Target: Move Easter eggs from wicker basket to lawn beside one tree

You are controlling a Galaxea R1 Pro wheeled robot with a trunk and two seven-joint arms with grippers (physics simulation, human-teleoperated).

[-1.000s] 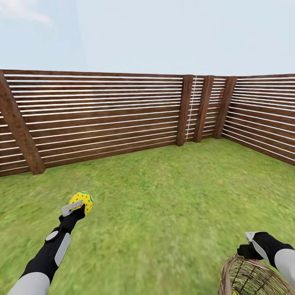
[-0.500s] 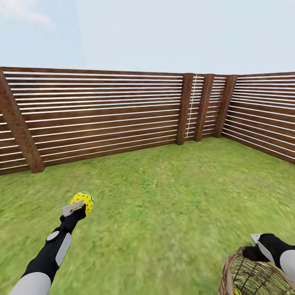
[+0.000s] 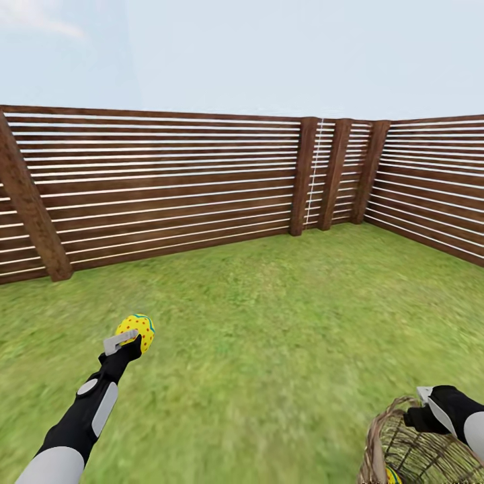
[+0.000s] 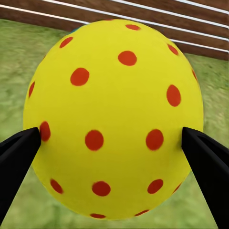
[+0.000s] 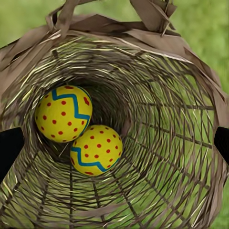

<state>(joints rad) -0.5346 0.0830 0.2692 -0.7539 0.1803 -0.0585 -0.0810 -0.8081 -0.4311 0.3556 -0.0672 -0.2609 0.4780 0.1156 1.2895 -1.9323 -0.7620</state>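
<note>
While the left gripper's [image 3: 132, 341] fingers pinch the red-dotted yellow egg [image 3: 135, 331], keep them tight; the right gripper [image 3: 430, 402], spread wide over the brown wicker basket [image 3: 378, 440], should drop onto 1 of 2 zigzag eggs [image 5: 62, 113].

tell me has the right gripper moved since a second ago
Yes. The right gripper has sunk toward the wicker basket rim, while the fence barely shifted.

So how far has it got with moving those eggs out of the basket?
One egg is out: the left hand holds the red-dotted egg above the lawn. In hand: the right hand hovers open over the wicker basket. Left to do: two eggs lie inside the basket, and none has been set beside a tree.
</note>
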